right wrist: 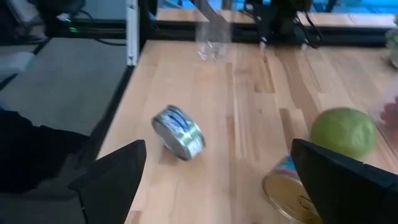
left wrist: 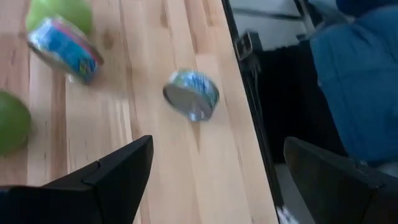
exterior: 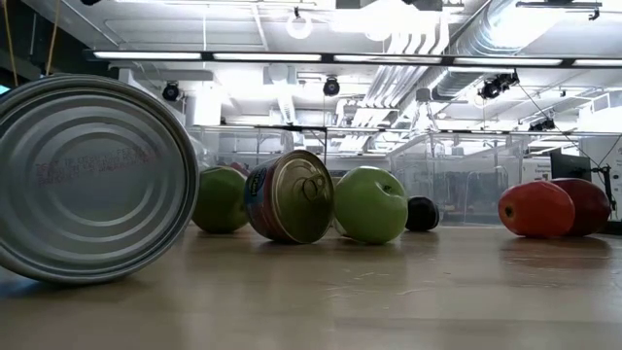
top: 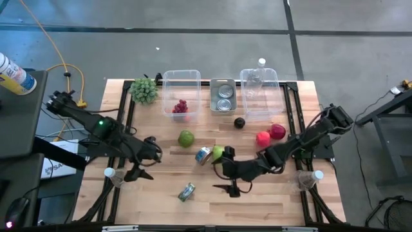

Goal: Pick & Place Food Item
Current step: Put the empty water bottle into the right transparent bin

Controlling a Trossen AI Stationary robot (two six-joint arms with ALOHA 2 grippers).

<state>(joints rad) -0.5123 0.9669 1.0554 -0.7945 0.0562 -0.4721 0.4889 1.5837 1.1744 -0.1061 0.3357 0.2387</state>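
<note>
Counter (top: 270, 200) layout: several food items lie loose on the wood, with clear bins and a metal tray along the far edge. Right claw (top: 226, 173) is well above mid-counter with jaws spread wide and nothing between them. Left claw (top: 140, 158) moves near the left side, likewise wide and empty.

Candidate items: a green apple (top: 218, 153) sits just beside the right claw, on its far side, touching or nearly touching a tipped can (top: 203, 155). A second small can (top: 187, 192) lies on its side toward the near edge, between the two claws; its flat end faces the low camera.

Governing relation: the right arm is nearer to the apple, so it is the probable picking arm. Which item is intended cannot be told. A grasp on the apple risks nudging the adjacent can.
</note>
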